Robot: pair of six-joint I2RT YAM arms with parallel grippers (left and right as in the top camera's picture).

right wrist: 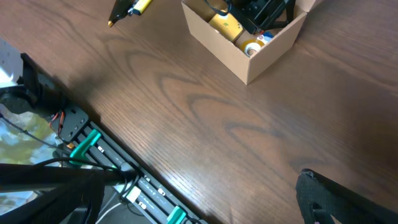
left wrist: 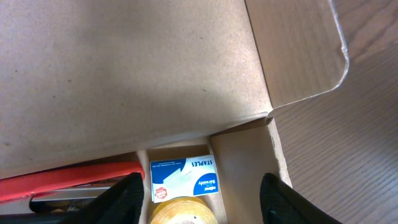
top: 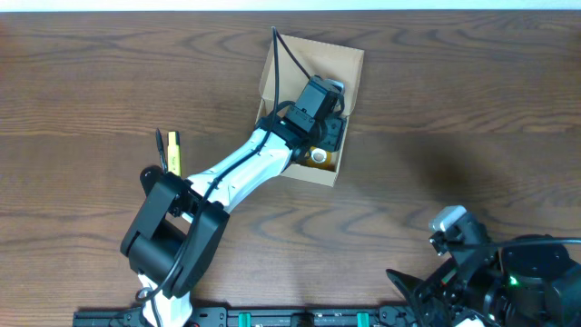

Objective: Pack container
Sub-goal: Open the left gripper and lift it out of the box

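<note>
A small tan cardboard box (top: 329,62), rectangular with a hinged flap lid, is seen on the dark wood-grain worktop (top: 472,109), standing open with its flap raised on the far side. The white-and-black left arm (top: 245,168) is reached over the box from the near left. In the left wrist view its jaws are held well apart above the box and nothing is gripped. Below them a roll of yellowish tape (left wrist: 183,214) lies closer to the left finger, clear of the right one. Just beyond the roll a blue-and-white carton marked STAPLES (left wrist: 183,177) is laid flat, and a red stapler (left wrist: 68,180) is lodged to the carton's left. A yellow pen (top: 174,154) and a thinner dark one (top: 160,145) lie left of the box, well apart from it. The right arm (top: 517,277) is folded near and to the right of the box, its jaws spread wide and empty.
</note>
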